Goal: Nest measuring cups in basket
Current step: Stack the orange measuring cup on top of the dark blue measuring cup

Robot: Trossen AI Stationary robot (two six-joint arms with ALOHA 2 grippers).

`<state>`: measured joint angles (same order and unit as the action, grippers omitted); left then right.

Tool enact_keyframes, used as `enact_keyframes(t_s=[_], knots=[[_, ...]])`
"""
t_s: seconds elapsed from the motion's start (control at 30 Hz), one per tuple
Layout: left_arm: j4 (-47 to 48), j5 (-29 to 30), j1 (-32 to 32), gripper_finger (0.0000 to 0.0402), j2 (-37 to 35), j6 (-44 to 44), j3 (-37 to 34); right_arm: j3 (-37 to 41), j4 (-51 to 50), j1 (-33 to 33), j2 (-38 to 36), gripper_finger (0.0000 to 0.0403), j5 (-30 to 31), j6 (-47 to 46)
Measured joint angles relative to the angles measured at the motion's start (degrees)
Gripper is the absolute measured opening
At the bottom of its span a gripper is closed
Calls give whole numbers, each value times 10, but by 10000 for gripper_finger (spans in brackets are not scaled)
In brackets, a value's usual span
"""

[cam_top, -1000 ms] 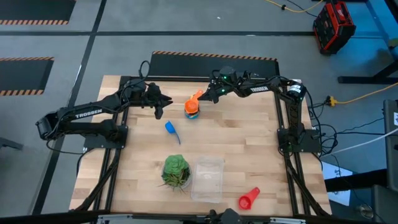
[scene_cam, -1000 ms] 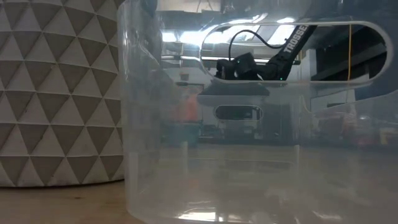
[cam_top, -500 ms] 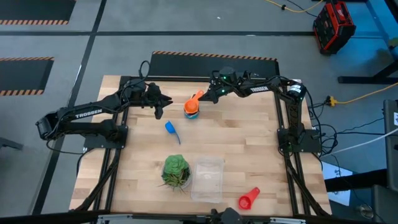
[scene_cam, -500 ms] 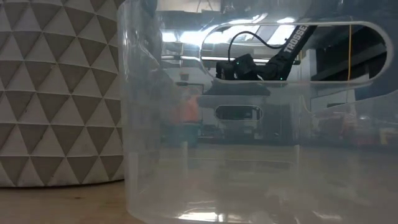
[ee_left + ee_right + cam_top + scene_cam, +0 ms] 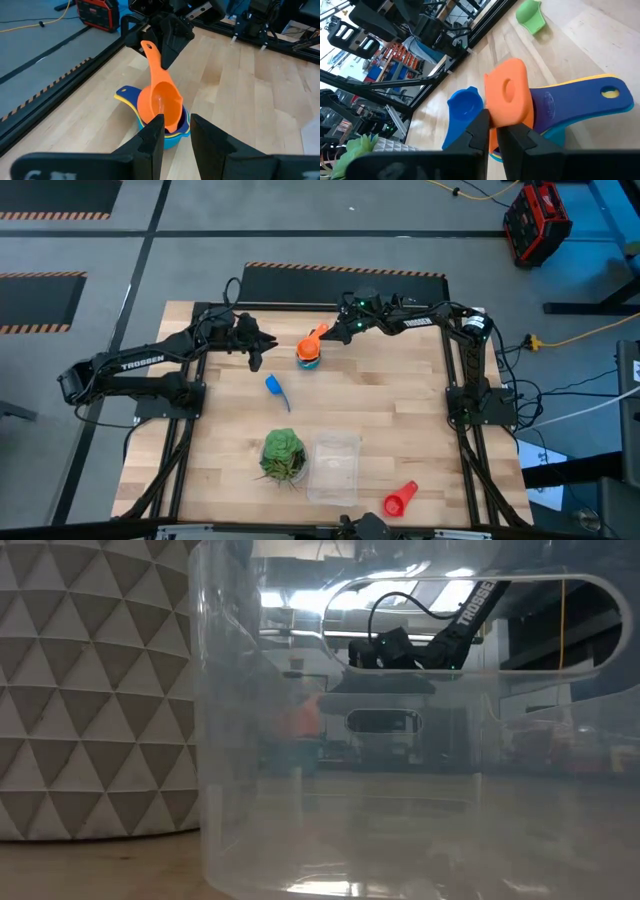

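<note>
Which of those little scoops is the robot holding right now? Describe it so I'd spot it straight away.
Look to the far end of the wooden table, between the two dark arms. There the right gripper pinches the handle of the orange cup, which sits tilted on a small stack of cups. It is the only orange one; the lone blue cup and red cup lie apart.

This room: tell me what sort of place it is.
Probably a robotics lab or workshop: a wooden table on a taped grey floor, a red equipment case with loose cables nearby, and cluttered shelving behind.
</note>
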<state>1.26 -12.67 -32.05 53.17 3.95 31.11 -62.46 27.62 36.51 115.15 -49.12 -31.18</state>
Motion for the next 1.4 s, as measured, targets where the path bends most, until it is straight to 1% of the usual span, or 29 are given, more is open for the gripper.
enact_keyframes(t_s=[0.2, 0.37, 0.53, 0.77, 0.87, 1.07, 1.13, 1.23, 1.4], knots=[[0, 0, 0, 86, 0, 0, 0, 0, 0, -2, 0, 36, 1, -6], [0, 0, 0, 86, 0, 0, 0, 0, 13, -2, 0, 36, 3, -31], [0, 0, 0, 86, 0, 0, 0, 0, 33, -2, 0, 36, 3, -31], [0, 0, 0, 86, 0, 0, 0, 0, 34, -3, 0, 40, 3, -29], [0, 0, 0, 86, 0, 0, 0, 0, 34, -3, 0, 50, 3, -21], [0, 0, 0, 86, 0, 0, 0, 0, 33, -3, 0, 93, 8, 4], [0, 0, 0, 86, 0, 0, 0, 0, 33, -2, 0, 105, 19, 13], [0, 0, 0, 86, 0, 0, 0, 0, 33, 5, 0, 110, 35, 20], [0, 0, 0, 86, 0, 0, 0, 0, 33, 19, 0, 110, 37, 18]])
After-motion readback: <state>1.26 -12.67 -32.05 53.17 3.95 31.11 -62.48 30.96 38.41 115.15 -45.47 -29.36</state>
